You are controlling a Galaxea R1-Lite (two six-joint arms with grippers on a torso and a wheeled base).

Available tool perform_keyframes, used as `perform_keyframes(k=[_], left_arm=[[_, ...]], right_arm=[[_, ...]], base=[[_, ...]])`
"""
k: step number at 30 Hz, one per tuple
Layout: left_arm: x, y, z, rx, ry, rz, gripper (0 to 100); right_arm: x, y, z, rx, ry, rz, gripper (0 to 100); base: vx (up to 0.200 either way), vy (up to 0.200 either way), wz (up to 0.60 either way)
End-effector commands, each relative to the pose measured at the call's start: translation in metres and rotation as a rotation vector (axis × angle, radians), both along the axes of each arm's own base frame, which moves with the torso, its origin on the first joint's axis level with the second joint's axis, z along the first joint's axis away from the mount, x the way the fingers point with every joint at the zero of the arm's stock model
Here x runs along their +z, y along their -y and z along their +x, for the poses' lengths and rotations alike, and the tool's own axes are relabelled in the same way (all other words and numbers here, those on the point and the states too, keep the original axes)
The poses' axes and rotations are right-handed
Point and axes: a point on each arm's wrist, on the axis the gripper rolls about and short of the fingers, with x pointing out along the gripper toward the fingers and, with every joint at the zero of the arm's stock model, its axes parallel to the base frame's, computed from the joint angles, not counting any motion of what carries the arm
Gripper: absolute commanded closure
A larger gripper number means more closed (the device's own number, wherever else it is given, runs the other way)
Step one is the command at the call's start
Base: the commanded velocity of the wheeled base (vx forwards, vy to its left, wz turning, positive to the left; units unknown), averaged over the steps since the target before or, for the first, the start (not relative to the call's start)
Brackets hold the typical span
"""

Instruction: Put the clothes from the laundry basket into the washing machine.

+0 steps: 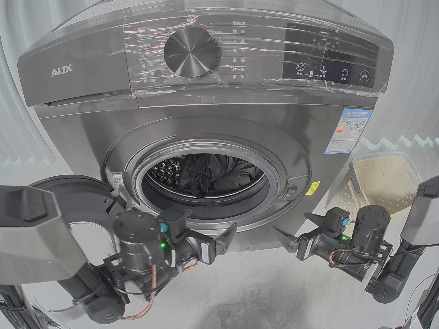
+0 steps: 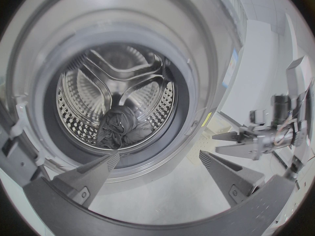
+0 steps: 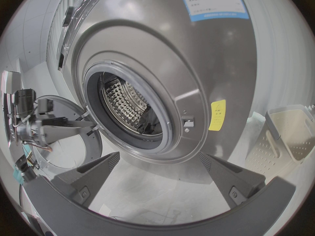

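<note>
Pale floor (image 1: 256, 289), dark clothes (image 1: 210, 172) inside the washing machine (image 1: 206, 110), laundry basket (image 1: 388, 183) beside it; left gripper (image 2: 158, 155) and right gripper (image 3: 158, 156) gape empty.

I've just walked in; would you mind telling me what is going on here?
A two-armed robot is loading laundry into the washing machine. Its door is swung open, and dark clothes lie in the drum. The laundry basket beside the machine looks empty as far as its inside shows. The left gripper and the right gripper are both open and hold nothing, low in front of the opening.
</note>
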Motion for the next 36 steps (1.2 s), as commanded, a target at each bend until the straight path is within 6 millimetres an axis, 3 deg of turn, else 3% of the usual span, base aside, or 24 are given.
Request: perform_keyframes(k=[1, 7, 9, 10, 18, 22, 36], left_arm=[[0.039, -0.031, -0.056, -0.061, 0.045, -0.133, 0], [0.049, -0.064, -0.084, -0.052, 0.084, -0.186, 0], [0.049, -0.065, -0.085, -0.050, 0.083, -0.185, 0], [0.050, -0.078, -0.089, -0.022, 0.092, -0.187, 0], [0.050, -0.102, -0.093, 0.061, 0.151, -0.108, 0], [0.054, -0.112, -0.092, 0.119, 0.188, -0.090, 0], [0.072, -0.142, -0.121, 0.190, 0.270, -0.067, 0]], right_arm=[[0.020, 0.023, -0.005, -0.060, 0.061, 0.002, 0], [0.038, 0.040, -0.033, -0.063, 0.109, 0.010, 0], [0.039, 0.041, -0.034, -0.064, 0.109, 0.010, 0], [0.045, 0.049, -0.043, -0.075, 0.136, 0.008, 0], [0.045, 0.079, -0.055, -0.170, 0.139, -0.047, 0], [0.048, 0.090, -0.058, -0.222, 0.120, -0.063, 0], [0.059, 0.127, -0.144, -0.276, 0.051, -0.103, 0]], base=[[0.000, 0.000, 0.00], [0.000, 0.000, 0.00], [0.000, 0.000, 0.00], [0.000, 0.000, 0.00], [0.000, 0.000, 0.00], [-0.200, 0.000, 0.00], [-0.200, 0.000, 0.00]])
